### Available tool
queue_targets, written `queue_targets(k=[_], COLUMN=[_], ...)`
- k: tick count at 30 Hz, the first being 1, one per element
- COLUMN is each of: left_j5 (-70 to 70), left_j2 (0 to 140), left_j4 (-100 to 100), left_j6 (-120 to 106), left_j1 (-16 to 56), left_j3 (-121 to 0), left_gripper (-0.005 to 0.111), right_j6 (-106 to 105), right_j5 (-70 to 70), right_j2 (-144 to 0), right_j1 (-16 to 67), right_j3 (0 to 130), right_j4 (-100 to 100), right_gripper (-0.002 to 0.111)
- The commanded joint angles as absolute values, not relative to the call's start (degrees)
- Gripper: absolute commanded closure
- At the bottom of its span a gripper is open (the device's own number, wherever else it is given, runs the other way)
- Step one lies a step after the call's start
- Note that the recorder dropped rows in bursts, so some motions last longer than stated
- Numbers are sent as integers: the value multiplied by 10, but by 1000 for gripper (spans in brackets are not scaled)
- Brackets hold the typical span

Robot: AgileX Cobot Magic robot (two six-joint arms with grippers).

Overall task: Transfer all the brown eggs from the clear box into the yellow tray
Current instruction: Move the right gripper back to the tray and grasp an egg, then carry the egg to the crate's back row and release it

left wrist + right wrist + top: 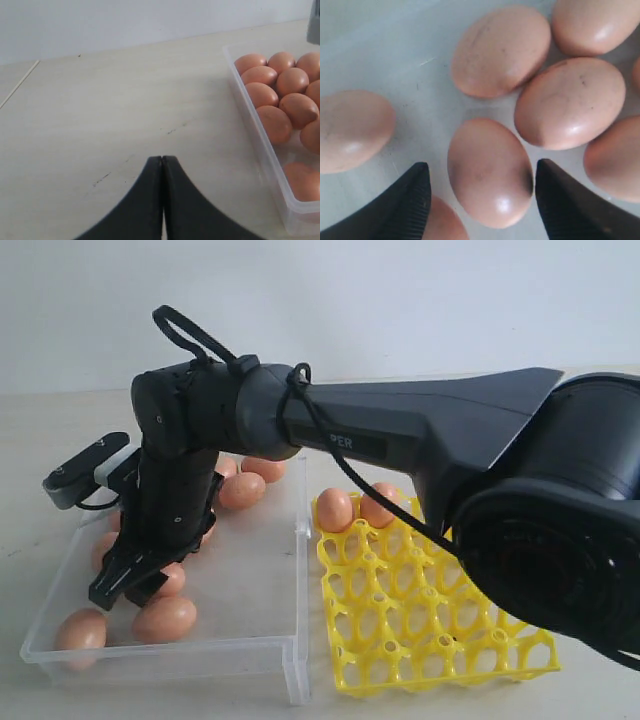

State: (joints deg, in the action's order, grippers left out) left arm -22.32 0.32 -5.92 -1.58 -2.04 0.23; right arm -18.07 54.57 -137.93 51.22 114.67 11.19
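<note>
**Item 1.** Shallow rectangular box of clear, slightly frosted plastic with low walls (150, 658). It stands on the pale counter (100, 125), at the left of the exterior view and just beside the tray.
- Contents: smooth, oval, light orange-brown eggs (165, 618), lying loose on the box floor.
- A cluster lies at the far end, several of them touching one another.
- A few lie apart at the near end.

**Item 2.** Bright yellow square plastic egg tray, an open lattice of cups with pointed posts (430, 640). It sits on the counter to the right of the clear box.
- Contents: two brown eggs standing on end in neighbouring cups of the far row, the left one here (335, 510).

**Item 3.** Dark grey right arm (400, 430). It extends from the right of the exterior view, crosses above the yellow tray and bends down into the clear box.
- The right fingers (405, 205) are black with ribbed pads.
- They are spread wide and low over the box floor, one on each side of a single egg (490, 172).
- One finger is touching or just beside that egg; the other stands apart from it.
- Nothing is gripped.

**Item 4.** Black left fingers (145, 210).
- They are pressed together tip to tip and hold nothing.
- They are above bare counter outside the clear box, near its wall.
</note>
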Motion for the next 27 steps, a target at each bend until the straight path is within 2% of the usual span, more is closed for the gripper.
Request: queue_targets(k=[1,3,4,5,9,10,20,22,23,24,25,27], left_j5=[-218,-218,-218,-218,-218,-218,-218,-218,-218,-218,-218,-218], left_j2=[0,0,0,0,0,0,0,0,0,0,0,0], left_j4=[-58,-58,-58,-58,-58,-58,-58,-58,-58,-58,-58,-58], left_j6=[-12,-12,-12,-12,-12,-12,-12,-12,-12,-12,-12,-12], left_j1=[-16,-16,-16,-16,-16,-16,-16,-16,-16,-16,-16,-16], left_j3=[0,0,0,0,0,0,0,0,0,0,0,0], left_gripper=[107,107,107,107,107,107,107,107,107,107,107,107], right_j6=[-179,-179,-180,-188,-212,-212,-209,-208,-208,-208,-205,-199], right_j5=[550,544,536,531,518,509,473,473,471,464,463,460], right_j2=[-1392,-1393,-1393,-1393,-1393,-1393,-1404,-1407,-1407,-1406,-1403,-1396], right_j1=[513,513,513,513,513,513,513,513,513,512,511,509], right_j3=[1152,1152,1152,1152,1152,1152,1152,1152,1152,1152,1152,1152], right_j4=[82,80,88,95,103,103,119,133,142,156,154,148], right_gripper=[51,63,73,73,45,42,46,56,70,92,104,108])
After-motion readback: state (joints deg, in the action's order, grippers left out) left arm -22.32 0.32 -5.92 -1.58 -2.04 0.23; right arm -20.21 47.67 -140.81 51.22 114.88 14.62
